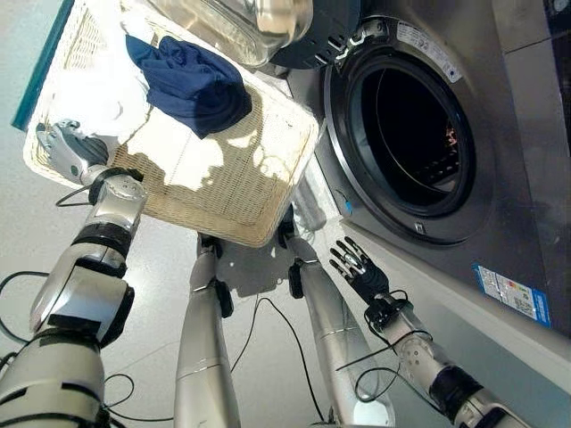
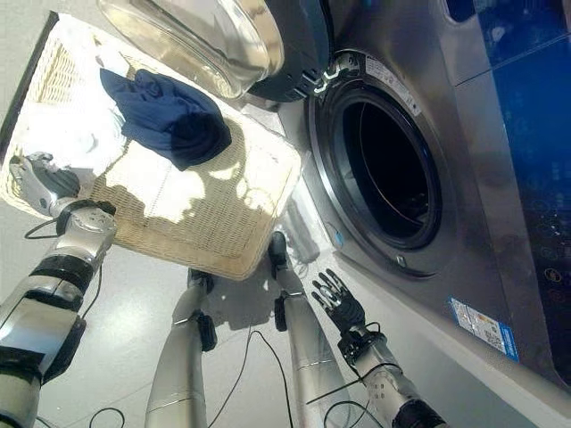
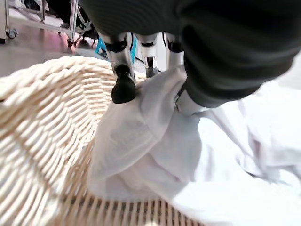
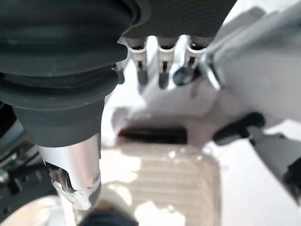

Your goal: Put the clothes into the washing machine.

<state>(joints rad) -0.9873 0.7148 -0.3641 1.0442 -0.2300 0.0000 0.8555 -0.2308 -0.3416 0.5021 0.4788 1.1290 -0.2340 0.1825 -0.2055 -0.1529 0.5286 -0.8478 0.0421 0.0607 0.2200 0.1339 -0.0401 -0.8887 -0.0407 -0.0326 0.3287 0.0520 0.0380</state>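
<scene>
While basketed, white cloth [image 3: 155,141] under left hand [image 1: 67,150].

1. White cloth [image 1: 94,85]: a crumpled, pale garment lying in the basket [image 1: 232,192] at the end far from the washer [image 1: 419,134]. It is bunched against the woven wall. The left hand [image 1: 62,147] is in it, with a fold pinched between thumb and fingers.
2. Navy cloth [image 1: 192,80]: a dark blue garment, rumpled into a loose heap, lying in the basket beside the white cloth, on the side nearer the washer.
3. Basket: shallow, rectangular, pale wicker, raised off the floor just beside the washer.
4. Washer: grey front-loader, round door [image 1: 250,27] swung open over the basket, drum opening dark.
</scene>
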